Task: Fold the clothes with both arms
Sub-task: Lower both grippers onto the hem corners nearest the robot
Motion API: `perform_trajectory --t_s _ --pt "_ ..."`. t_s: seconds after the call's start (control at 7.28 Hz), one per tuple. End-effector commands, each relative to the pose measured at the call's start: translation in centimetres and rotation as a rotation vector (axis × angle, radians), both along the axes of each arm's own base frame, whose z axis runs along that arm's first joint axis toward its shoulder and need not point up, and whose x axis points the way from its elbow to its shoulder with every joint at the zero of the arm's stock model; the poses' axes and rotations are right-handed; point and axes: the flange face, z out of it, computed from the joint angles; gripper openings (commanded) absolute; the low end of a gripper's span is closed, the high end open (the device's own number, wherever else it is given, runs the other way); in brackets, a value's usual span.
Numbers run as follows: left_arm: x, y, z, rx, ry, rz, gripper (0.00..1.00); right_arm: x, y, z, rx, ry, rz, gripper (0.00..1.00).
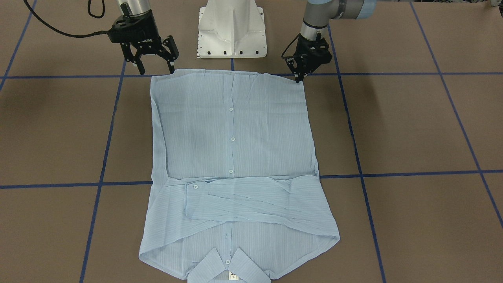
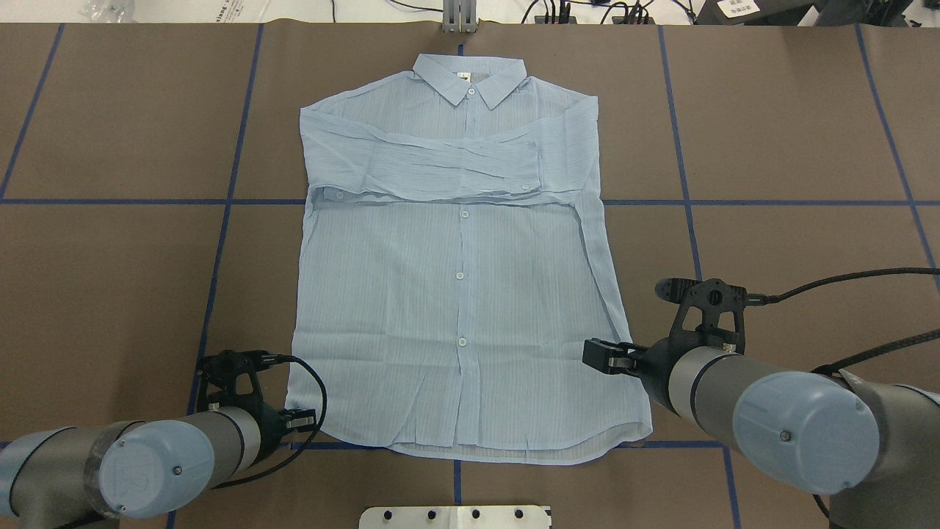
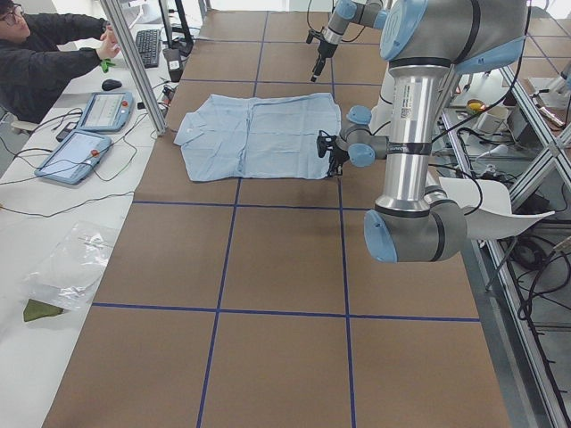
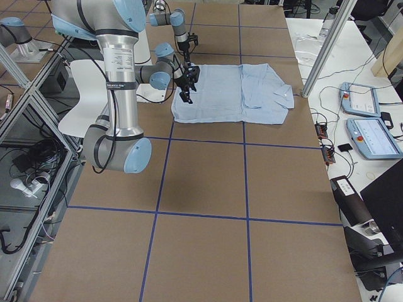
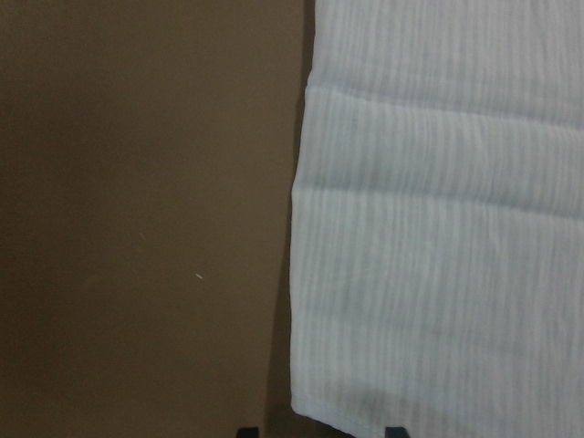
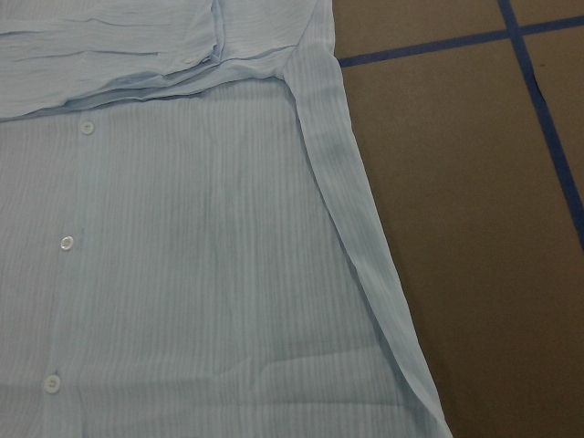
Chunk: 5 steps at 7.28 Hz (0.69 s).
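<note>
working on the shirt lying flat mid-table: sleeves already crossed over chest; poising right gripper wide apart and left gripper shut at hem corners, clasping nothing; probably leaving hem-to-collar folding.

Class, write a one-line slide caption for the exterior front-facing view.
Light blue shirt lies flat, sleeves folded across its chest; left gripper, shut, and right gripper, open, poised at its hem corners.
</note>
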Motion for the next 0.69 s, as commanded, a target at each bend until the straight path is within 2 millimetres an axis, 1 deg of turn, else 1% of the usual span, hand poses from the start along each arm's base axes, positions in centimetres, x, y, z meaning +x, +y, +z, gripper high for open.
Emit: perform_trajectory --t_s 0.0,0.14,0.27,0.41,0.55 --pt "-0.29 -0.99 0.34 0.002 -0.008 -0.018 0.20 -0.05 -0.01 0.15 -0.001 0.003 0.000 1.00" --pt "-0.28 -0.98 0.35 0.001 -0.008 -0.017 0.21 -0.14 -0.04 0.28 -0.002 0.006 0.000 1.00" --pt "-0.22 -0.89 0.25 0.001 -0.005 -0.014 0.25 -0.15 -0.04 0.28 -0.002 0.006 0.000 1.00" --pt "-0.24 -0.87 0.18 0.001 -0.004 -0.012 0.34 -0.14 -0.03 0.26 -0.001 0.005 0.000 1.00" --pt "-0.25 -0.87 0.11 0.002 0.001 -0.012 0.35 -0.14 -0.03 0.26 -0.001 0.005 0.000 1.00"
